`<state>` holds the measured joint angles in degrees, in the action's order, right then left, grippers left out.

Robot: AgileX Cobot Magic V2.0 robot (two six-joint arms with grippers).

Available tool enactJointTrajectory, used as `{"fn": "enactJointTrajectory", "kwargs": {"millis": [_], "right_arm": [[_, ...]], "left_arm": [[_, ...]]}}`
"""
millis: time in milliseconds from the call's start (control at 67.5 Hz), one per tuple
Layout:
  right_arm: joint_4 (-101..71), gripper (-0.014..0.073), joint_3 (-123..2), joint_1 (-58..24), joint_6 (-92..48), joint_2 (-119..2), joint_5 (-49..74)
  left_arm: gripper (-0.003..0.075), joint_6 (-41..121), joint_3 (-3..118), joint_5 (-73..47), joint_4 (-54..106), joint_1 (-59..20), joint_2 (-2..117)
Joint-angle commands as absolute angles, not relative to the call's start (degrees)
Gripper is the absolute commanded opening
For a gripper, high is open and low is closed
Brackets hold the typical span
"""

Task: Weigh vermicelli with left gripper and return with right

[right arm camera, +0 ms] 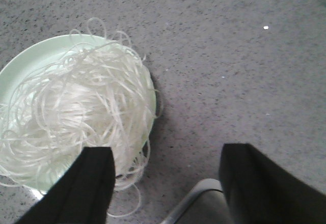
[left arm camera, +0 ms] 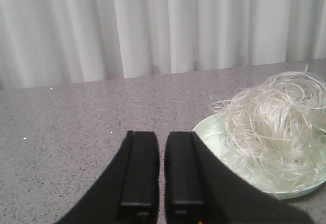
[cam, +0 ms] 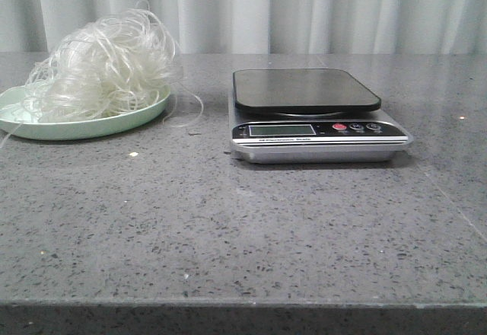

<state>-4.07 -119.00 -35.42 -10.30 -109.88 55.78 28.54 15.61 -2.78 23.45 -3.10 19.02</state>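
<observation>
The vermicelli (cam: 99,65), a fluffy clump of whitish translucent strands, lies piled on a pale green plate (cam: 84,128) at the table's back left. It also shows in the left wrist view (left arm camera: 275,127) and the right wrist view (right arm camera: 76,112). The scale (cam: 316,114) with its bare dark platform stands right of the plate. My left gripper (left arm camera: 161,135) is shut and empty, low over the table beside the plate's (left arm camera: 211,132) rim. My right gripper (right arm camera: 168,152) is open and empty, above the gap between the plate (right arm camera: 30,61) and a corner of the scale (right arm camera: 198,203). Neither gripper shows in the front view.
A grey speckled stone table (cam: 228,228) with a white curtain (cam: 304,7) behind it. A few loose strands trail off the plate toward the scale (cam: 190,110). A small white crumb (cam: 134,154) lies in front of the plate.
</observation>
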Motion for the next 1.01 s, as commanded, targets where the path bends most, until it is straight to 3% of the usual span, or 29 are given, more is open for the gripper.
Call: {"fn": "enactJointTrajectory", "kwargs": {"millis": [0,44,133,459,993], "right_arm": [[-1.51,0.0387,-121.17,-33.36,-9.8,-103.06,54.69],[-1.51,0.0277,-121.17,-31.97,-9.8,-101.57,55.39],[-1.51,0.0144,-121.07,-29.33,-9.66,-99.64,56.74],[-2.29,0.0152,-112.77,-18.08,-5.31,-92.1,54.93],[-5.6,0.0152,-61.5,-6.77,-5.31,-63.61,21.73]], "left_arm": [[0.0137,28.09,17.16,1.55,23.96,-2.87,19.34],[0.0137,28.09,17.16,1.55,23.96,-2.87,19.34],[0.0137,28.09,17.16,1.55,23.96,-2.87,19.34],[0.0137,28.09,17.16,1.55,23.96,-2.87,19.34],[0.0137,28.09,17.16,1.64,26.56,-2.87,19.34]]}}
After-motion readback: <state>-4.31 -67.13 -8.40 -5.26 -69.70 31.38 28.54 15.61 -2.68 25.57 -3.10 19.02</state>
